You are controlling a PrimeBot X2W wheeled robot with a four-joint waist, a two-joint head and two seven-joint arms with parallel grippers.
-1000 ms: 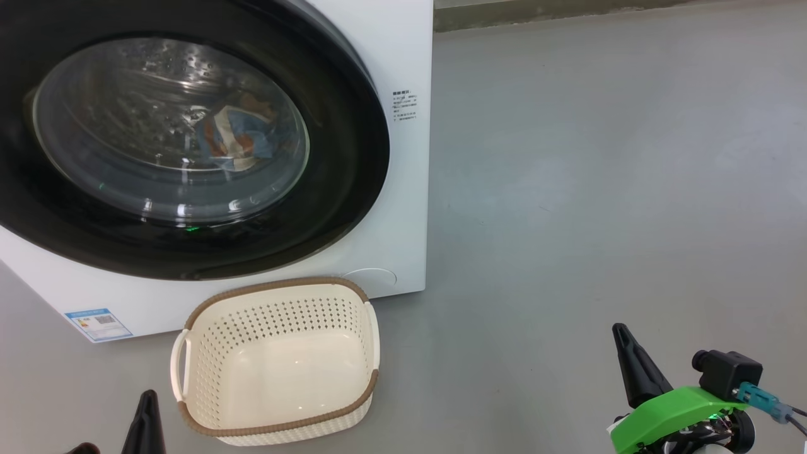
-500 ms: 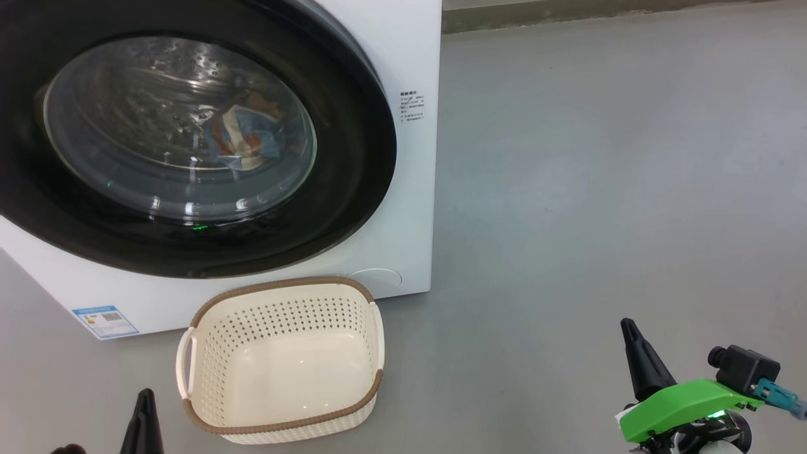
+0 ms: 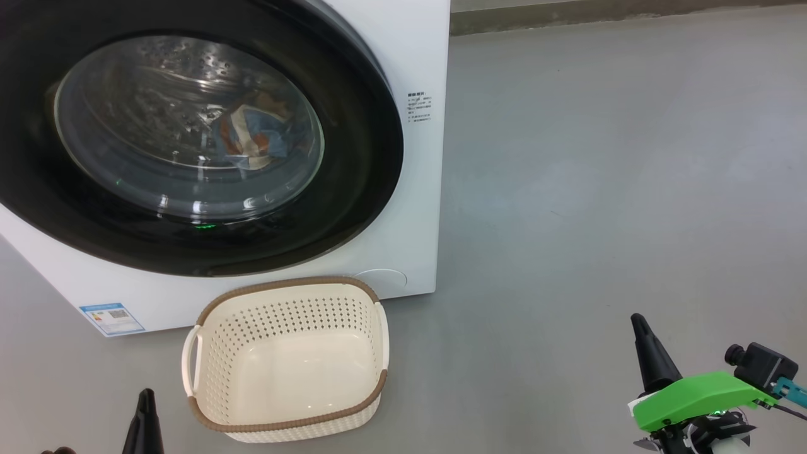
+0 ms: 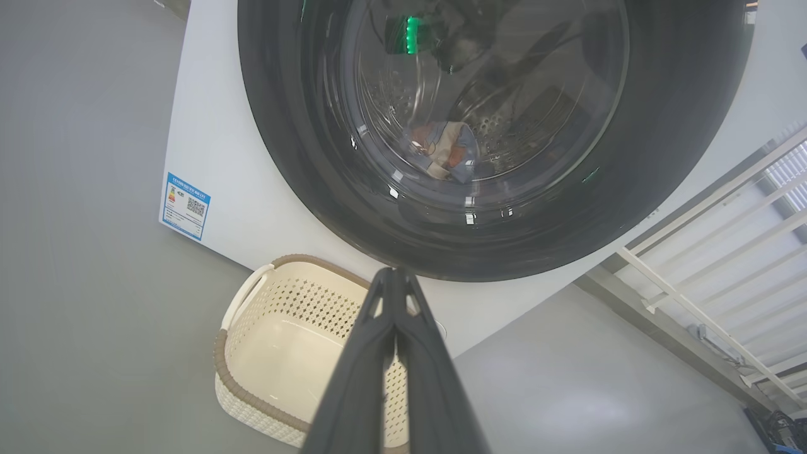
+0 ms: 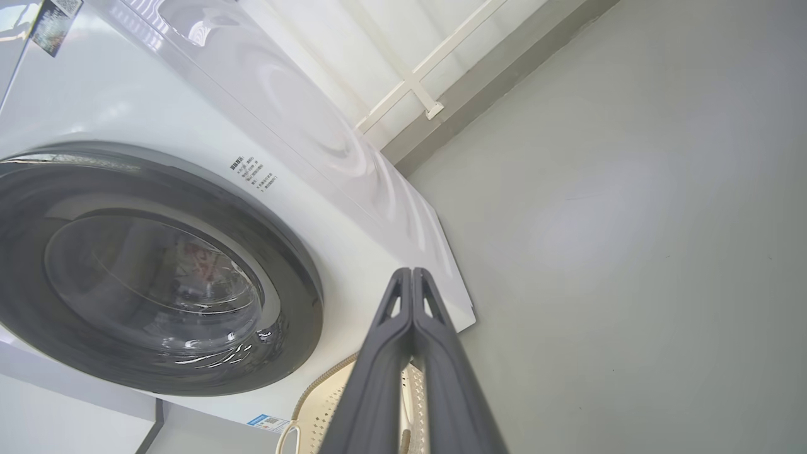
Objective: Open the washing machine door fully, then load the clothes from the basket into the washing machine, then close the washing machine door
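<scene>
On grey floor [image 3: 599, 189], basket [image 3: 284, 315] stands before the washing machine [image 3: 416, 50].

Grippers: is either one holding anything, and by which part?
Nothing is held. The left gripper and right gripper are both shut empty, clear of the basket; the clothes lie behind the door.

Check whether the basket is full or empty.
Empty: the basket shows a bare cream floor; the clothes lie behind the washing machine door.

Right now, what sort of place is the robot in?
Likely a laundry test area rather than a home: a white washing machine stands on bare grey floor, a cream basket sits in front of it, and white railing runs beside it.
</scene>
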